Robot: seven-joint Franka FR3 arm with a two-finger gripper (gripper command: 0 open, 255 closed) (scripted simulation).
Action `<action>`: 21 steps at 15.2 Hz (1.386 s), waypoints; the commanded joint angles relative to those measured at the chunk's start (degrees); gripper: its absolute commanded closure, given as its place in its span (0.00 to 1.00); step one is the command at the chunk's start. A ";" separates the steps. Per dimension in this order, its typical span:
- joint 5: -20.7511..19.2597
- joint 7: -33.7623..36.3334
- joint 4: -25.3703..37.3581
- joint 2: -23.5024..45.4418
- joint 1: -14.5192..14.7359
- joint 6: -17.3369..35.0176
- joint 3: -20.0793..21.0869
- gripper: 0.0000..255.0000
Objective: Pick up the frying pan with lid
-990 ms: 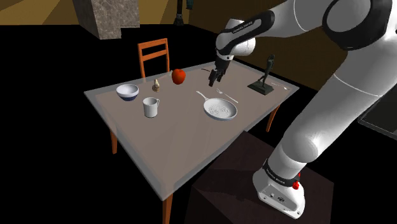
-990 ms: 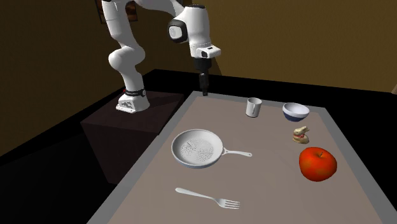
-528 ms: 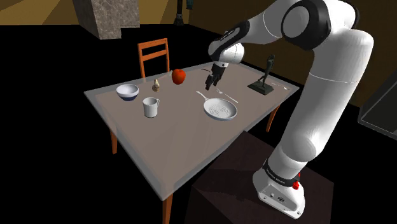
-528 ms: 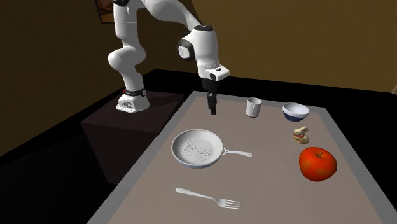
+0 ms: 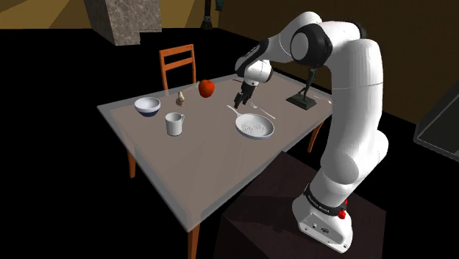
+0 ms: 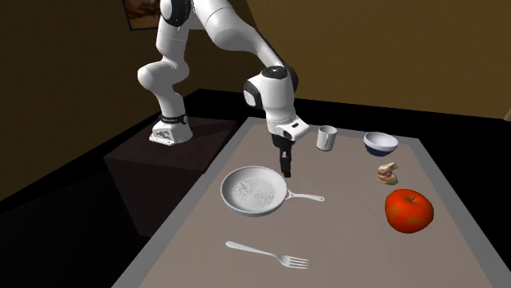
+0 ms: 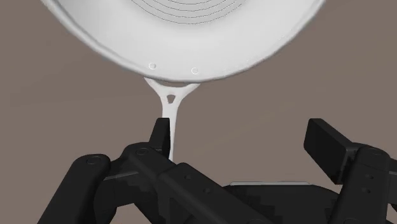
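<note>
My hand hangs low over the surface, its fingers spread apart with nothing between them. The white frying pan lies flat on the surface, near the edge by my stand. Its thin handle runs from the rim straight up to one of my fingers; I cannot tell whether they touch. A fork lies just beside the pan, and a red apple sits beyond the handle's end.

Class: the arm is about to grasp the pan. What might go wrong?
The handle lies by one finger, not midway between the open jaws: closing may shove it aside. The handle is thin, the pan wide: gripped there, the pan may tip or twist.
</note>
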 commanded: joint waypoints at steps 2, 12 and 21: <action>2.62 -1.74 6.57 6.70 -2.63 -0.38 1.57 0.00; 5.57 -3.75 16.99 18.48 -6.38 0.50 4.20 0.00; 5.85 -4.04 17.32 19.42 -6.56 1.11 4.48 1.00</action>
